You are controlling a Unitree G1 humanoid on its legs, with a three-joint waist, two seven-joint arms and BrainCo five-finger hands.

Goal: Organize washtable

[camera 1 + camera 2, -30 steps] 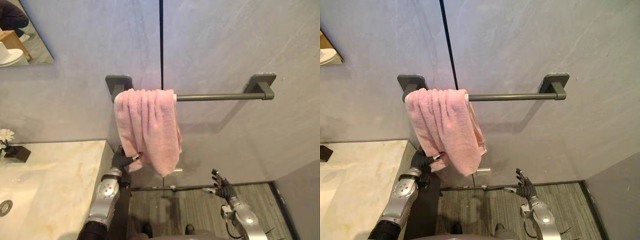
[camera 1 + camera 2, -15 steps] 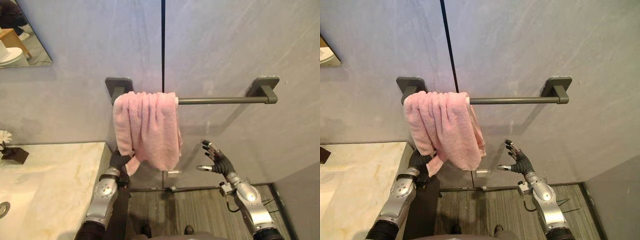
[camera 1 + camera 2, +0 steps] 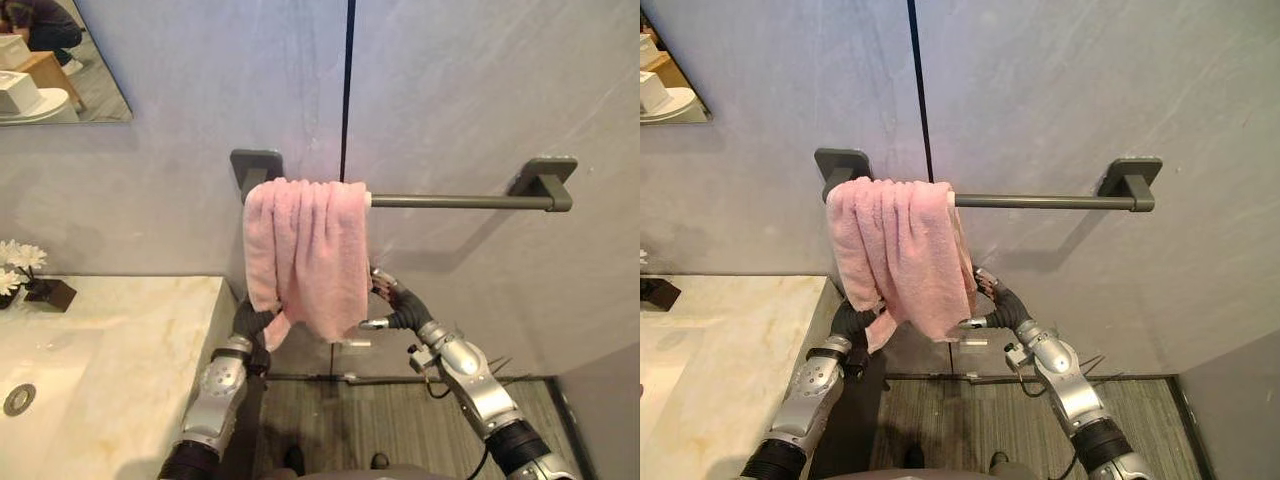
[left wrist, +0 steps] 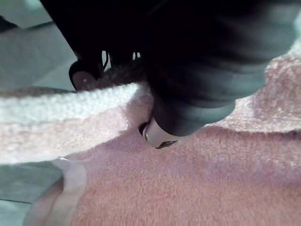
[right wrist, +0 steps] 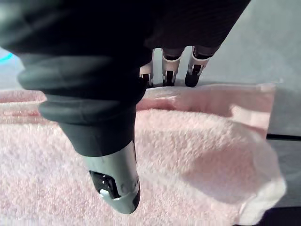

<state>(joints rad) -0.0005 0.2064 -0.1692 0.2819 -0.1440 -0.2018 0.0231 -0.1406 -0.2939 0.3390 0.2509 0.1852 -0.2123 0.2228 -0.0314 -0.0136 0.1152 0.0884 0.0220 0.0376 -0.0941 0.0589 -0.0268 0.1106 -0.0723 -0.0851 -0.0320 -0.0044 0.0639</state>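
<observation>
A pink towel (image 3: pixel 310 250) hangs bunched at the left end of a grey wall bar (image 3: pixel 460 201). My left hand (image 3: pixel 250 322) is under its lower left corner, between the counter's end and the wall. In the left wrist view its thumb (image 4: pixel 160 136) presses into the towel (image 4: pixel 188 188), with a fold pinched against the fingers. My right hand (image 3: pixel 405 310) is at the towel's lower right edge. Its straight fingers (image 5: pixel 170 70) lie behind the towel (image 5: pixel 197 141) and its thumb (image 5: pixel 115 181) lies in front.
A marble counter (image 3: pixel 120 360) with a sink drain (image 3: pixel 18 399) fills the lower left. White flowers in a dark box (image 3: pixel 30 270) stand at its back. A mirror (image 3: pixel 60 60) hangs above. Grey plank floor (image 3: pixel 380 420) lies below the towel, and a dark wall (image 3: pixel 600 410) stands at the right.
My right hand has risen from near the floor to the towel's lower right edge. My left hand has closed on the lower left corner.
</observation>
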